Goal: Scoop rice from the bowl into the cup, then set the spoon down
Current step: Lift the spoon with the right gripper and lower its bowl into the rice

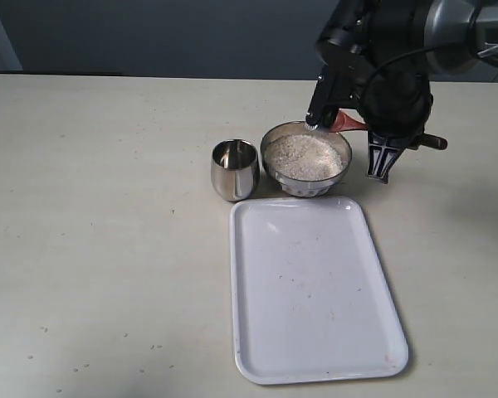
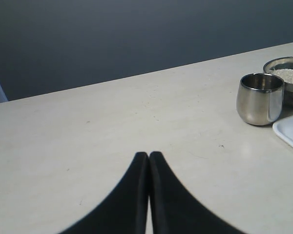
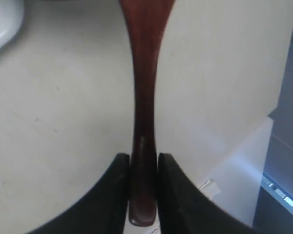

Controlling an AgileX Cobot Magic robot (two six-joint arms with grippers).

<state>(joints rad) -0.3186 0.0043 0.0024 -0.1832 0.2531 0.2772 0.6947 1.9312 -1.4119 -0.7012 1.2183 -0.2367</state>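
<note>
Right pincer is clamped on the spoon, its two black fingers pressed to either side of the slim handle close to its butt end. The wood looks stiff, light and smoothly finished, so I judge a hold this far back gives reach but lets the loaded end twist or slip; a firm squeeze should suit it. The spoon's long axis runs straight out from between the fingers, the handle widening toward its oval end, which is cut off in the wrist view. From outside, only a reddish part shows, at about 1 o'clock on the rim of the bowl; the arm hides the rest. The rice fills that bowl, loose and apt to spill. The cup stands just beside the bowl at its 9 o'clock, and the white tray lies at 6 o'clock on the desk. Left pincer is closed on nothing.
</note>
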